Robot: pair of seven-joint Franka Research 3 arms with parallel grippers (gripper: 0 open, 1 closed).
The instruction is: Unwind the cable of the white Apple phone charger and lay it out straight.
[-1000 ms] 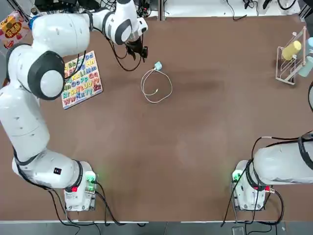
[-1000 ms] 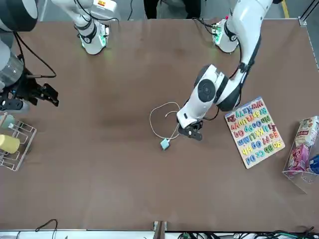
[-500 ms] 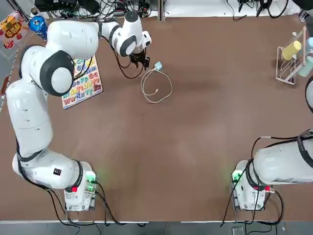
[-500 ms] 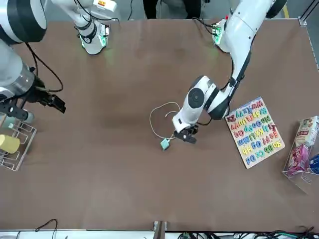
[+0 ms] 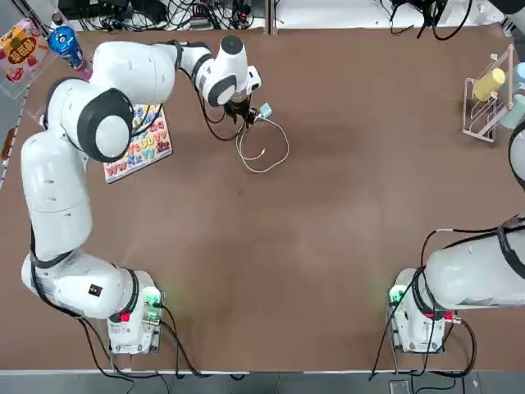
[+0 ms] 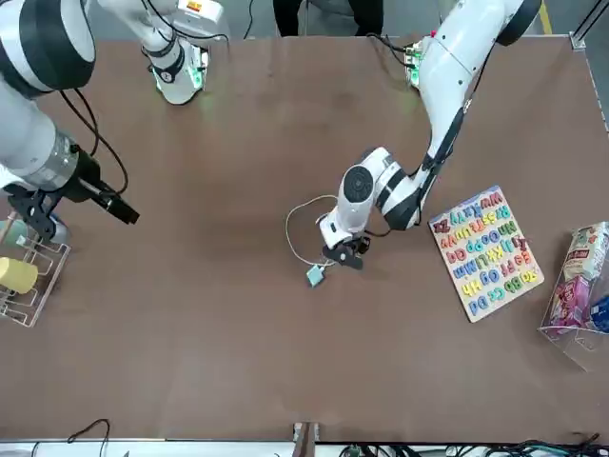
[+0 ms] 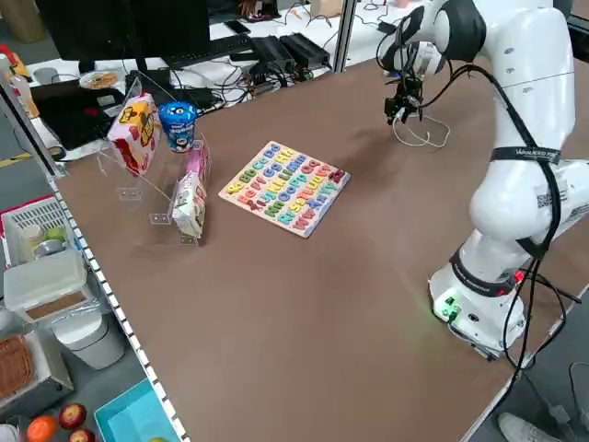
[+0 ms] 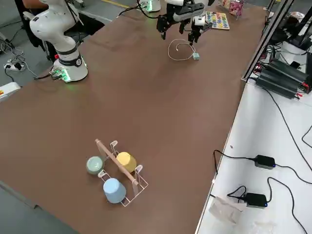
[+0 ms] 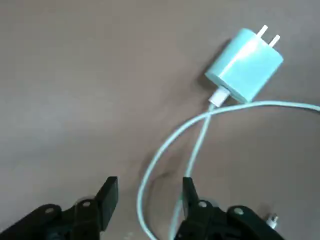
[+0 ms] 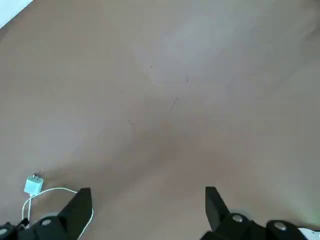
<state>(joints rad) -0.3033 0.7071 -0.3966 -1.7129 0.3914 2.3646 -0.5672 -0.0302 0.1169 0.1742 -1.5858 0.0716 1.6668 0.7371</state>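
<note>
- Closing in over the last second, your left gripper (image 9: 145,200) now has its jaws part-open, straddling the cable (image 9: 165,150) just beside the white Apple phone charger (image 9: 245,70) on the desk (image 5: 328,205).
- Nothing seems gripped yet; the cable is still looped.
- Right gripper (image 10: 145,210): high, jaws wide.

A robotics lab, set up for testing. Two white robot arms (image 5: 74,164) are bolted to the near edge of a wide brown tabletop (image 5: 328,213), their bases lit by small green lamps. Black cables (image 7: 276,51) and power bricks (image 8: 263,161) trail along the edges. Test props sit about: an alphabet puzzle board (image 7: 285,187), snack packets in a clear stand (image 7: 138,129), a wire rack of coloured cups (image 8: 117,170), and bins (image 7: 46,285) on the floor.
</note>
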